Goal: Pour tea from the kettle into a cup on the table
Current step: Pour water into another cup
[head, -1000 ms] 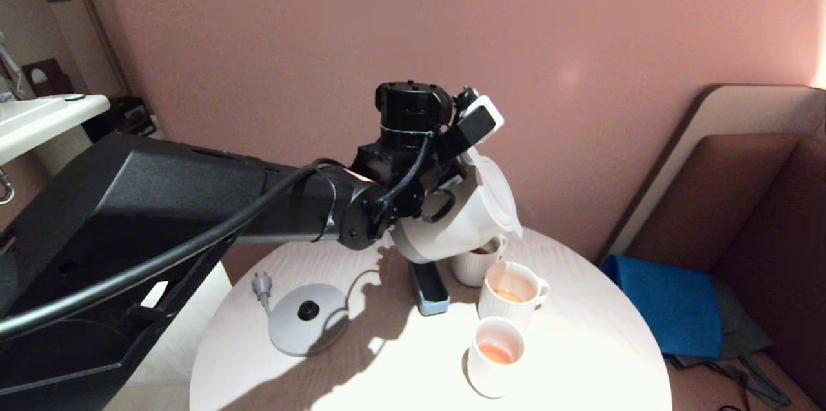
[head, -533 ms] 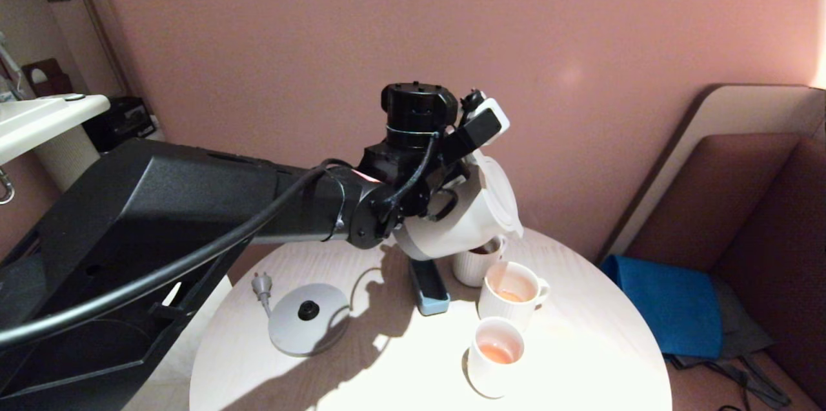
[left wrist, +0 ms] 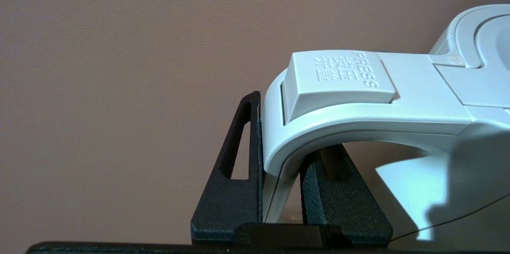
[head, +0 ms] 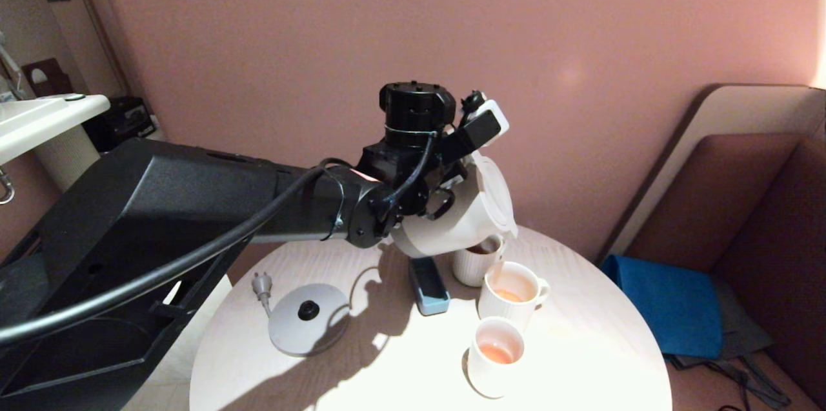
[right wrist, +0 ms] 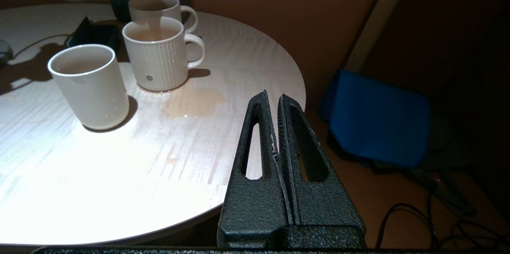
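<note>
My left gripper (head: 445,199) is shut on the loop handle (left wrist: 358,98) of the white kettle (head: 468,220), which hangs tilted above the table (head: 581,346) with its spout down to the right. A thin stream of tea (head: 497,267) falls from the spout into the ribbed mug (head: 513,298); the mug also shows in the right wrist view (right wrist: 157,54). A back cup (head: 474,264) stands under the kettle. A plain cup (head: 493,359) nearer me holds orange tea. My right gripper (right wrist: 273,96) is shut and empty, off the table's right edge.
The grey kettle base disc (head: 308,319) with cord and plug (head: 261,283) lies at the table's left. A dark blue-rimmed box (head: 428,285) sits beside the cups. A tea puddle (right wrist: 193,102) lies by the ribbed mug. A blue bag (head: 671,308) and sofa are to the right.
The kettle has shifted slightly left and tipped a little more. A stream of tea now runs from its spout into the ribbed mug.
</note>
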Motion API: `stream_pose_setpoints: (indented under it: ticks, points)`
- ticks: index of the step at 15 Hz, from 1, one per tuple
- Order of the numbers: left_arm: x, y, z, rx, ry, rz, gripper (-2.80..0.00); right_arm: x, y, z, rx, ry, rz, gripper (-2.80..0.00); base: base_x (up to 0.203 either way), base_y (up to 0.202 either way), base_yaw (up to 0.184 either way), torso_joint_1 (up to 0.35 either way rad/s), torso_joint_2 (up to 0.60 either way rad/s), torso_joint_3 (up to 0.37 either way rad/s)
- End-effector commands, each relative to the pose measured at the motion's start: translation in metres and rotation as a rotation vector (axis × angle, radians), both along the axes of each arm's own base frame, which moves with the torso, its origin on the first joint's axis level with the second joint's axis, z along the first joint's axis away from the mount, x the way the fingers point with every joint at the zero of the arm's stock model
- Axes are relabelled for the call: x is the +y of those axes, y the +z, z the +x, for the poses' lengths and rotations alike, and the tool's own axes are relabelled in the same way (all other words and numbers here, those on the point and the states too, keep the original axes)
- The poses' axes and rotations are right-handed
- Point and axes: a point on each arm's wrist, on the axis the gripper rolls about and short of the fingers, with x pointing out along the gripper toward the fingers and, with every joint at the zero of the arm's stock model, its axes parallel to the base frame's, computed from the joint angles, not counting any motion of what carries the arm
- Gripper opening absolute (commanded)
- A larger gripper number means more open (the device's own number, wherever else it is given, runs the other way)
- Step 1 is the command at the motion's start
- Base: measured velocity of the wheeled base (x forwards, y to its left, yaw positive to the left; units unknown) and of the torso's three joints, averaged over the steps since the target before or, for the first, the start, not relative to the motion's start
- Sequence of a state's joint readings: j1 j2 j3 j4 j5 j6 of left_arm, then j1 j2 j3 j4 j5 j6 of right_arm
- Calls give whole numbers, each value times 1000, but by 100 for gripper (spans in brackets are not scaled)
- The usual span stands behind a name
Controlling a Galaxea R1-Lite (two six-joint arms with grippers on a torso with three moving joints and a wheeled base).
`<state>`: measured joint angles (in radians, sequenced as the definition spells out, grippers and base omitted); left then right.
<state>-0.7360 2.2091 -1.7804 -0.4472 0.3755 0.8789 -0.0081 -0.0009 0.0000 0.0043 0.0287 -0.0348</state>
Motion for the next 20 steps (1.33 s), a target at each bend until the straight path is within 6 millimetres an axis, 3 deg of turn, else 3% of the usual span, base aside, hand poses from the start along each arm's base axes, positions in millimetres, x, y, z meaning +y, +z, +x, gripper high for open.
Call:
stream_pose_setpoints:
  ticks: [1, 20]
  points:
    - [0, -1, 0, -4, 3, 8, -280, 0, 0, 0, 1, 1, 0, -280, 0, 0, 0, 0, 0, 0]
    - [-3, -3, 1, -54, 3, 103, -280, 0, 0, 0, 1, -1, 0, -280, 0, 0, 0, 0, 0, 0]
